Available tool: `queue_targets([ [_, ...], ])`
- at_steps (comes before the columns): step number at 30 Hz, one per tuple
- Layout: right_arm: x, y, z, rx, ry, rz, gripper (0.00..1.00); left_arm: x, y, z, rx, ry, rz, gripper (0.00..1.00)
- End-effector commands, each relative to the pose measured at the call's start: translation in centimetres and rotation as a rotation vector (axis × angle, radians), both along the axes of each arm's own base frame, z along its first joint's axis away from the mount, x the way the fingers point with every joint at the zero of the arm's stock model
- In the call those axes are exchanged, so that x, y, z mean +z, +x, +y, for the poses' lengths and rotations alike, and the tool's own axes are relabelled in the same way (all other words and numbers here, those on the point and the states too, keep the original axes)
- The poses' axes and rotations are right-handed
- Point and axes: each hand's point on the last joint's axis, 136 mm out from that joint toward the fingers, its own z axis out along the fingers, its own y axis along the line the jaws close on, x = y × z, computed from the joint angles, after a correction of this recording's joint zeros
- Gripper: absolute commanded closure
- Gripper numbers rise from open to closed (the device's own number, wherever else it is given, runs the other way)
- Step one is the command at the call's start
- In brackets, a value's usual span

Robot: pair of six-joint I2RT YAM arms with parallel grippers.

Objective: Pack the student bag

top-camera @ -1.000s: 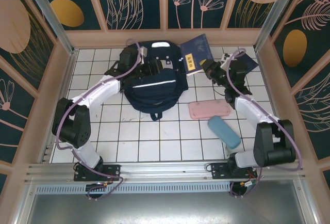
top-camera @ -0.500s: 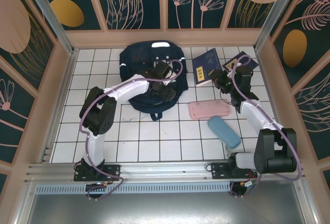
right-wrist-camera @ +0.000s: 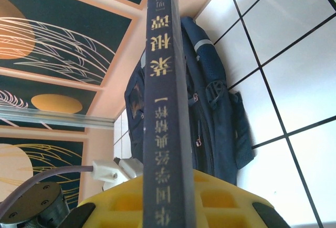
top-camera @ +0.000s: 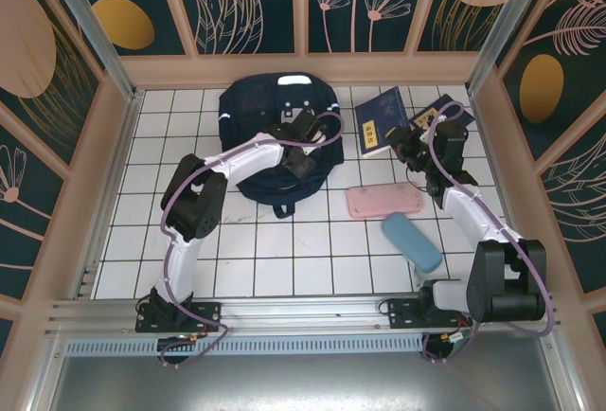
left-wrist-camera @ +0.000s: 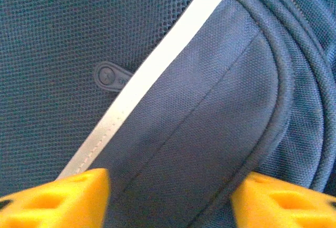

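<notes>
Book (right-wrist-camera: 164,81) gripped at right, student bag (top-camera: 256,108) straddled at left
Near the table's (top-camera: 284,241) far right corner the right gripper (right-wrist-camera: 168,201) is clenched on the book; the left gripper (left-wrist-camera: 170,199) is spread part-open astride the front pocket (left-wrist-camera: 210,123) of the student bag, laid by the far edge.

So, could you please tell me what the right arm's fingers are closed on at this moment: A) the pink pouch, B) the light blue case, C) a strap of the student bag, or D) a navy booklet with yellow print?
D: in the right wrist view the navy booklet stands spine-on, clamped between the right arm's yellow fingers, and from above they meet that booklet's edge.
</notes>
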Motion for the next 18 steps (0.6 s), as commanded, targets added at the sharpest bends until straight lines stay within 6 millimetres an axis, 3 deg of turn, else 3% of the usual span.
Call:
queue_targets([
  [1, 1.9, -0.4, 0.0, 0.012, 0.0, -0.072, 0.99, 0.9, 2.0, 1.3, 0.04, 0.06, -0.08, 0.54],
  [6, 1.9, -0.8, -0.4, -0.005, -0.023, -0.065, 0.99, 4.9, 3.4, 0.2, 0.06, -0.044, -0.185, 0.77],
  [14, 1.4, -1.6, -0.5, -0.005, -0.031, -0.044, 0.99, 10.8, 5.2, 0.2, 0.103, -0.101, -0.351, 0.98],
  [18, 0.1, -2.7, 0.2, 0.041, -0.018, 0.006, 0.99, 13.9, 5.7, 0.5, 0.14, -0.138, -0.422, 1.0],
])
